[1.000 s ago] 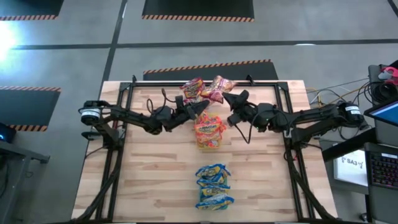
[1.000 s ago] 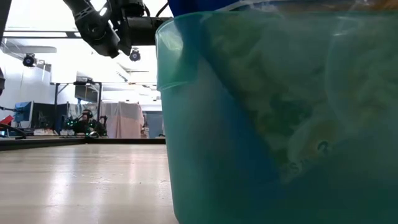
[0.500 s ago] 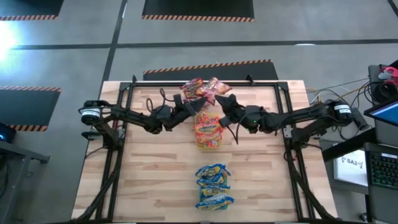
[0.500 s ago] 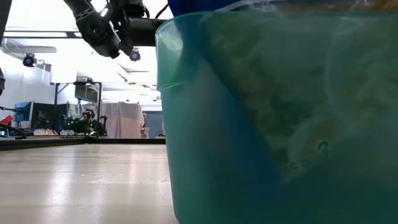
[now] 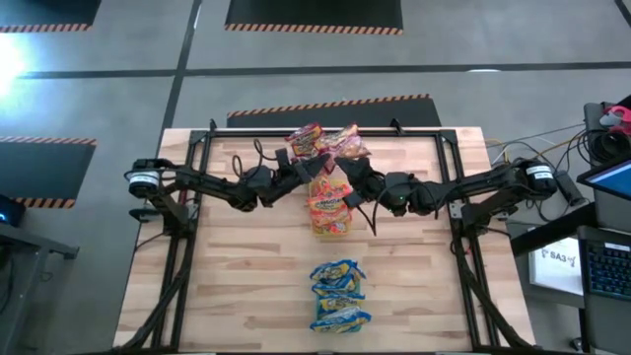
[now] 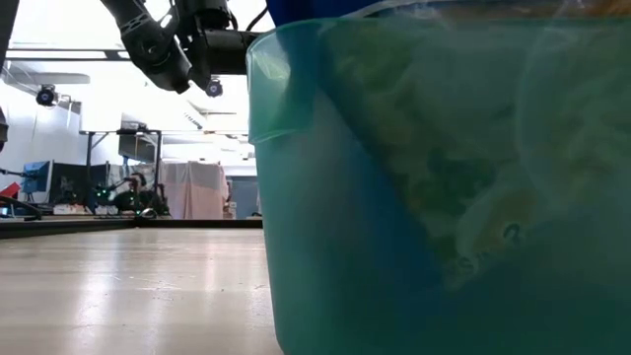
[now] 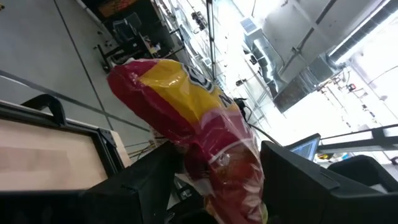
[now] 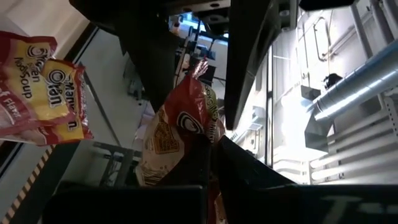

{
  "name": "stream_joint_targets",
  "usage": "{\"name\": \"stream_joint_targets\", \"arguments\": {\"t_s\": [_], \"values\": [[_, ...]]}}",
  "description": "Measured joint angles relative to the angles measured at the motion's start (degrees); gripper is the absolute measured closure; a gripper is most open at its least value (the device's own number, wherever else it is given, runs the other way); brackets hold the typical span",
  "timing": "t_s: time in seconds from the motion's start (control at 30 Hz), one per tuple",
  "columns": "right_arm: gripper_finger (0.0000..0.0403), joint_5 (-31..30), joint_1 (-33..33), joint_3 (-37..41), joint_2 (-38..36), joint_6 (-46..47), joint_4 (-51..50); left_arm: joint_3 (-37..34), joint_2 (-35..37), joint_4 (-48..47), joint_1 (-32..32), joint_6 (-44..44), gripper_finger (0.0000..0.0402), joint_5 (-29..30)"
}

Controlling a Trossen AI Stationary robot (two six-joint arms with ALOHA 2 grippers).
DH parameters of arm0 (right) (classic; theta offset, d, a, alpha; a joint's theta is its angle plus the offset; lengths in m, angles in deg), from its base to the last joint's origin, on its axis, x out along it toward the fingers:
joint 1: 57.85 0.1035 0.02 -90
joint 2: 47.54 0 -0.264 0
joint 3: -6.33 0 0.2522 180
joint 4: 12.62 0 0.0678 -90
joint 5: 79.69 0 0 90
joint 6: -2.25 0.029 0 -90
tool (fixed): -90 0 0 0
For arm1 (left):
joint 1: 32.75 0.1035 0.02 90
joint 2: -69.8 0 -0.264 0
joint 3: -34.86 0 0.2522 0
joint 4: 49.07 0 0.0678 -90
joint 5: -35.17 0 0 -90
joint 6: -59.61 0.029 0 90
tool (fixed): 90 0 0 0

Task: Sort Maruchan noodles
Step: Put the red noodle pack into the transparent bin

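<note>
Your right gripper is pinching a crinkly red-and-yellow ramen packet, left gripper (image 5: 296, 161) part open around the same packet (image 7: 193, 134), just beside the red pile (image 5: 308, 140) at the table's (image 5: 227, 286) far edge.

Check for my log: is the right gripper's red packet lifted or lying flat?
Lifted: the right gripper pinches the red packet, standing above the fingers.

Red packets (image 5: 325, 141) at table's far edge; orange packets (image 5: 331, 204) piled mid-table; blue packets (image 5: 339, 294) stacked near edge.
</note>
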Motion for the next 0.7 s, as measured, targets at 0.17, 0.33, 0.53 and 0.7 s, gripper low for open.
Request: {"name": "stream_joint_targets", "arguments": {"t_s": [0.17, 0.33, 0.53, 0.7], "values": [[0.0394, -0.01, 0.25, 0.02, 0.08, 0.01, -0.17, 0.0, 0.0, -0.07, 0.02, 0.34, 0.0202, 0.0], [0.0394, -0.05, 0.27, 0.07, 0.06, 0.42, -1.1, -0.06, 0.0, -0.15, 0.04, 3.4, 0.0247, -0.76], [0.0394, -0.31, 0.29, 0.11, 0.06, 0.42, -1.22, -0.07, 0.02, 0.13, 0.06, 4.76, 0.0286, -1.22], [0.0388, -0.55, 0.29, 0.13, 0.06, 3.28, -1.47, -0.07, 0.02, 0.11, 0.06, 4.96, 0.0301, -1.31]]}}
